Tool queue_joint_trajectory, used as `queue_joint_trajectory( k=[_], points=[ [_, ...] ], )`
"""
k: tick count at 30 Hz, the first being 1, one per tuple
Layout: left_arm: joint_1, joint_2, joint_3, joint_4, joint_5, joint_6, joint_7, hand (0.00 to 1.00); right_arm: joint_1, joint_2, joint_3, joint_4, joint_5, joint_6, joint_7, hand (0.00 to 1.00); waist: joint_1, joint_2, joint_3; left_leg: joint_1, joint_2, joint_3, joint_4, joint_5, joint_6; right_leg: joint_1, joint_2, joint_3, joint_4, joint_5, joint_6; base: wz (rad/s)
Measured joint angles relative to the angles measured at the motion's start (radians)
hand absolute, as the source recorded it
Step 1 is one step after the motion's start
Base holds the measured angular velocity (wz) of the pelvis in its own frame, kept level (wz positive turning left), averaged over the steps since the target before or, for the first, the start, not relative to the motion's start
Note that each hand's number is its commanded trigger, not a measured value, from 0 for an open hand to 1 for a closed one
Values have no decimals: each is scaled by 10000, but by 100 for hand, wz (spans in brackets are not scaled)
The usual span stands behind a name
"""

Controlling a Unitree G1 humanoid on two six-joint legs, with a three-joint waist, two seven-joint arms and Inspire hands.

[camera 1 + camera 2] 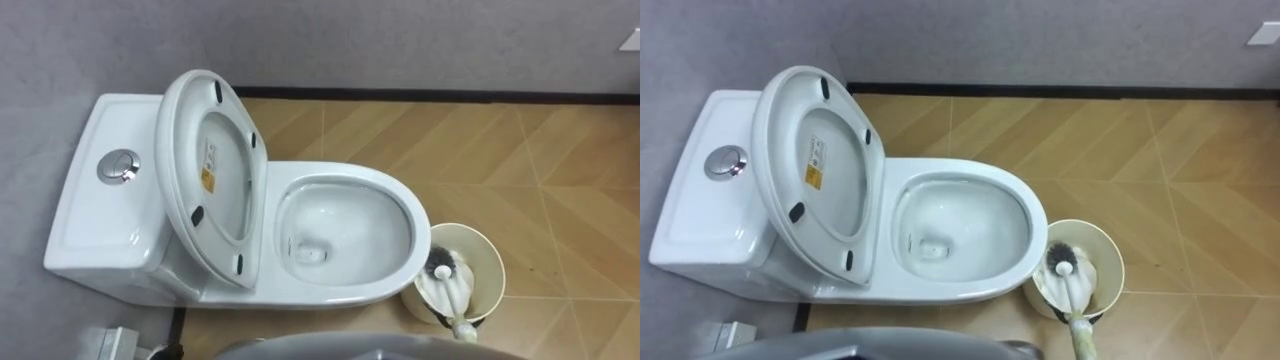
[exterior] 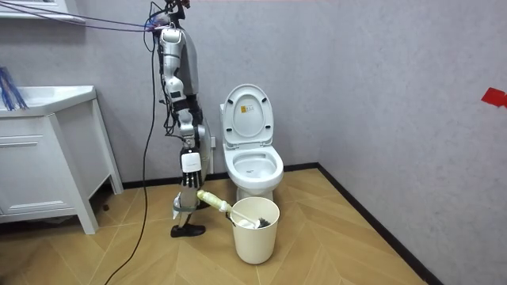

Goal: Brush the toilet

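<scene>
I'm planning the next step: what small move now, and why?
Probably lift the toilet brush out of the bin toward the bowl: its head sits in the bin, the seat stands raised, and the right hand is by its handle's end.

You had a slim robot: silver-grey torso & arm w/ dark joints, black feet. Purple & red straps ran from its shoulders up & out; a dark cable hung to the floor. White tag on back of right hand (image 2: 189,176).
</scene>
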Motion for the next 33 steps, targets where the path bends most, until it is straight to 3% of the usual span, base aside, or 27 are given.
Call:
queue_joint_trajectory(
  k=[5,10,15,19,24,28,33],
  points=[
    [444,-4,181,-650,-2,130,314,0,287,36,-1085,23,1805,-5,-1189,0,-243,54,-8,44,-38,-19,-88,1,2,25,-16,29,34,1,2,0],
    [772,-10,726,-1192,3,-44,892,0,323,55,-2731,-39,4939,-271,-2536,0,-473,54,17,264,-42,-25,-252,7,-8,181,7,-3,73,11,-4,0],
    [740,8,1057,-1252,79,-83,946,0,291,71,-3658,-932,6106,-494,-4022,0,-554,9,15,202,-39,-5,-213,3,-4,125,-12,-171,183,12,-2,0],
    [688,20,1053,-1354,-15,-109,1173,0,14,72,-3617,-1972,6227,-708,-4962,0,-555,-24,12,-41,0,-12,-38,-2,5,-88,-24,-447,220,43,25,0],
    [665,56,941,-1382,-110,-325,1278,0,-363,35,-3427,-2423,6109,-1021,-5367,0,-545,-34,10,-396,32,-159,201,-10,20,-238,-7,-668,249,73,17,10],
    [624,61,750,-1380,-104,-649,1275,0,-581,-21,-2820,-2555,4994,-1408,-5318,0,-496,90,-43,-864,44,-278,406,2,42,-638,1,-791,386,97,2,9],
    [541,62,629,-1492,-105,-1066,1344,0,-1105,-108,-2532,-2308,4118,-1650,-5202,0,-433,325,-32,-1314,55,-276,451,53,97,-1156,-13,-790,617,115,13,1]
  ],
)
